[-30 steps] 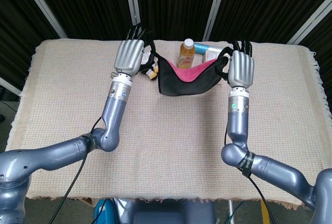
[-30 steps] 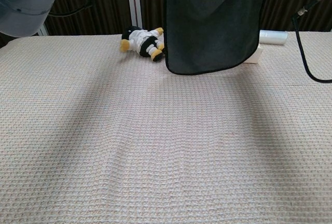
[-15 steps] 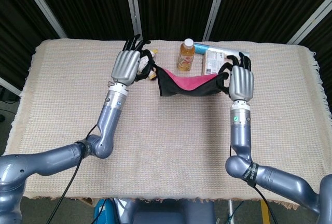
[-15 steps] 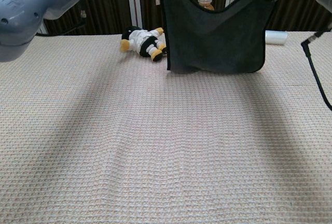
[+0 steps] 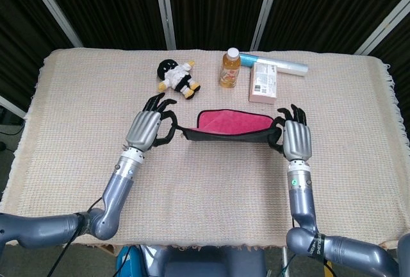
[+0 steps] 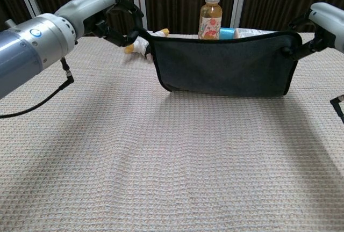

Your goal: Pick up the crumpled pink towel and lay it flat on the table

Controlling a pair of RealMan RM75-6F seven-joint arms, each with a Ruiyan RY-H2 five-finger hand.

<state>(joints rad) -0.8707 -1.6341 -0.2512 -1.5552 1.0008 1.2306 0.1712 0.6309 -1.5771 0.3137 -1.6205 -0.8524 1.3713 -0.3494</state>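
Observation:
The towel [image 5: 227, 126] is pink on one face and dark grey on the other, and hangs stretched between my two hands above the middle of the table. My left hand [image 5: 148, 127] pinches its left top corner; my right hand [image 5: 293, 138] pinches the right one. In the chest view the towel [image 6: 223, 65] shows its dark face, held taut and upright, its lower edge close to the cloth. There the left hand [image 6: 115, 20] and the right hand [image 6: 317, 30] grip the two upper corners.
A woven beige cloth [image 5: 205, 187] covers the table. Behind the towel lie a small plush toy [image 5: 176, 77], an orange drink bottle [image 5: 230, 67], a pink box [image 5: 264, 85] and a pale tube [image 5: 282, 64].
Both hands have come toward me and down with the towel, which is now pulled wider and hangs lower. The toy, box and tube behind it are uncovered.

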